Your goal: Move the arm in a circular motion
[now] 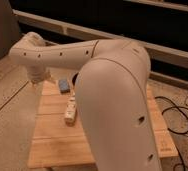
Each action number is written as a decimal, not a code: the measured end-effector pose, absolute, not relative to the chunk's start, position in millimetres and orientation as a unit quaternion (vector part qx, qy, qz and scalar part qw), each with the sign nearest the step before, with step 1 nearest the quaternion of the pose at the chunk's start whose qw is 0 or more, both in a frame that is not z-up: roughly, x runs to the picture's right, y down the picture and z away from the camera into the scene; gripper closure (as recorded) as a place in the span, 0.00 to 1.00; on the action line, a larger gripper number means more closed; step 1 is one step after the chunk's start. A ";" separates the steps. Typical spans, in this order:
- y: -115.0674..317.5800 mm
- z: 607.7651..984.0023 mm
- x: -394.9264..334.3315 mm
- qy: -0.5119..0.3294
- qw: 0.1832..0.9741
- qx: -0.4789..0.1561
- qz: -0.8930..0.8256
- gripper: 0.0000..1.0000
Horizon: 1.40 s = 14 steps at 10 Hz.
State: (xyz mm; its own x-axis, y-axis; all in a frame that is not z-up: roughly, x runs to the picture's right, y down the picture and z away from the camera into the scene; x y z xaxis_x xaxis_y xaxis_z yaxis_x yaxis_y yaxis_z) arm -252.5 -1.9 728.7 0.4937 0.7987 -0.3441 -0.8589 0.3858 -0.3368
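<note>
The arm (112,95) fills most of what I can see. Its thick cream-white near segment rises from the bottom right and blocks the right half of the wooden table (57,147). From the rounded joint at its top, a slimmer segment dotted with small dark screw holes reaches left to a rounded elbow. There the arm turns downward.

The gripper (38,79) sits at the end of that short downward piece. It hangs high above the table's far left corner, near the edge. It blends into the arm's pale shape, and I cannot tell whether it is open, closed, or holding anything.

Just to the right of the gripper, a small blue block (63,86) lies flat on the slats, well below it. Further right, past the block, the dark rim of a bowl (76,79) peeks out from behind the big segment. Nearer to me than the gripper, and to its right, a pale oblong object (70,109) lies on its side, pointing along the table's depth, its right side hard against the arm's outline.

Well away from the gripper, on the speckled floor at the far right, black cables (179,112) loop about.
</note>
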 end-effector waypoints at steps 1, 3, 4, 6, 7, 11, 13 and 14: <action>12.4 727.9 -251.0 0.057 0.823 -0.252 0.506 0.35; 29.8 722.7 -237.1 0.045 0.802 -0.270 0.532 0.35; 40.7 719.3 -219.6 0.044 0.787 -0.274 0.551 0.35; 58.2 715.7 -189.0 0.053 0.767 -0.273 0.579 0.35; 68.0 715.3 -157.2 0.067 0.749 -0.262 0.605 0.35; 76.8 714.1 -46.2 0.144 0.673 -0.198 0.698 0.35; 68.0 707.5 -3.6 0.176 0.640 -0.167 0.729 0.35; 58.6 704.0 14.7 0.192 0.630 -0.150 0.738 0.35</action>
State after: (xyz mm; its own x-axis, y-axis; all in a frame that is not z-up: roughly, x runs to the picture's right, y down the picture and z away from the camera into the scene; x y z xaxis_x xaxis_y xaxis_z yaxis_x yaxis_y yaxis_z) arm 14.7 58.6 704.0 -0.1617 0.8711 -0.4637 -0.9866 -0.1330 0.0941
